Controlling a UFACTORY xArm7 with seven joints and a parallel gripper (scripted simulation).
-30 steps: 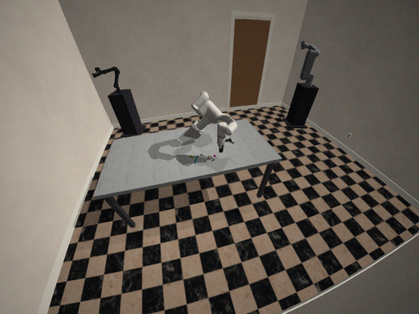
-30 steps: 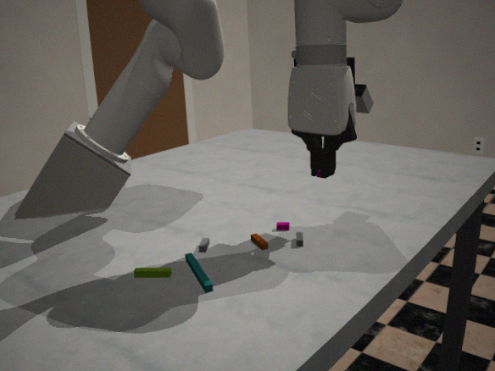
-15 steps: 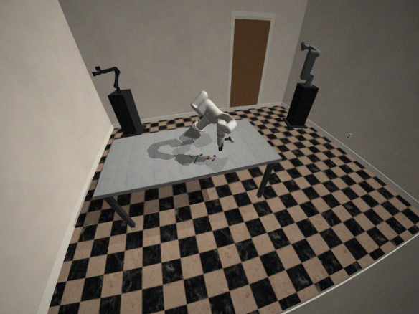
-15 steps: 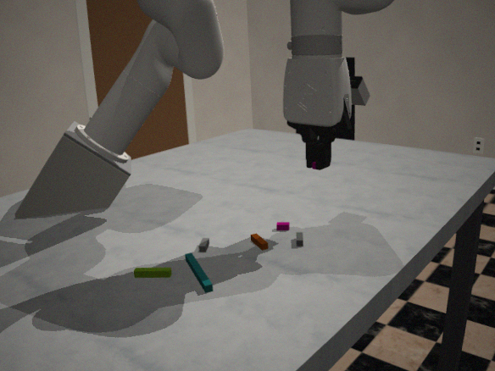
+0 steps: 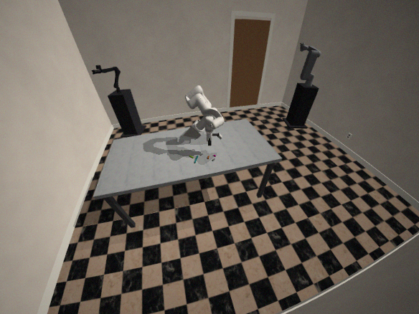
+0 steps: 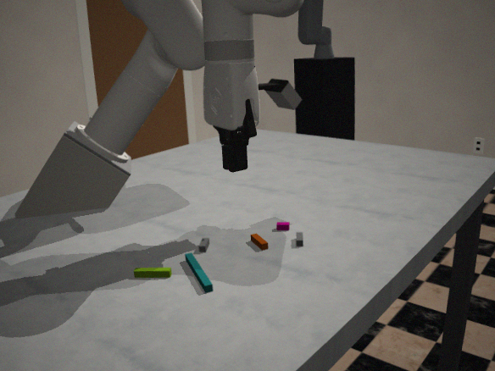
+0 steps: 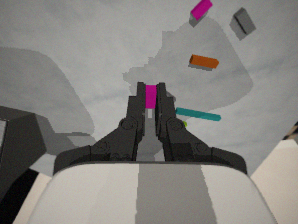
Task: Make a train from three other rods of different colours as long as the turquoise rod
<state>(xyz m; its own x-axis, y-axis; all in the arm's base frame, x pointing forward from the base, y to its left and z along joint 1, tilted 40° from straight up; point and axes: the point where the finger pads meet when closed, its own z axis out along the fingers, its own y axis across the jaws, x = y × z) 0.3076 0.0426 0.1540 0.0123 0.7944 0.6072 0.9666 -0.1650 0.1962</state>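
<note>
My gripper (image 6: 235, 166) (image 7: 150, 94) (image 5: 209, 143) is shut on a magenta rod (image 7: 150, 98) and holds it well above the table (image 6: 360, 191) (image 5: 143, 172), behind the other rods. On the table lie a turquoise rod (image 6: 198, 272) (image 7: 198, 114) (image 5: 196, 159), a lime rod (image 6: 152, 272) to its left, an orange rod (image 6: 258, 241) (image 7: 204, 62), a second magenta rod (image 6: 283, 225) (image 7: 201, 8), and two grey rods, one grey rod (image 6: 299, 239) (image 7: 242, 21) at the right and the other grey rod (image 6: 203, 244) near the turquoise rod's far end. All lie apart from each other.
The arm's base and links (image 6: 106, 140) stand at the left rear of the table. The table's right edge (image 6: 424, 254) runs well away from the rods. Two black pedestals with other arms (image 5: 125, 111) (image 5: 303, 104) stand on the floor behind the table.
</note>
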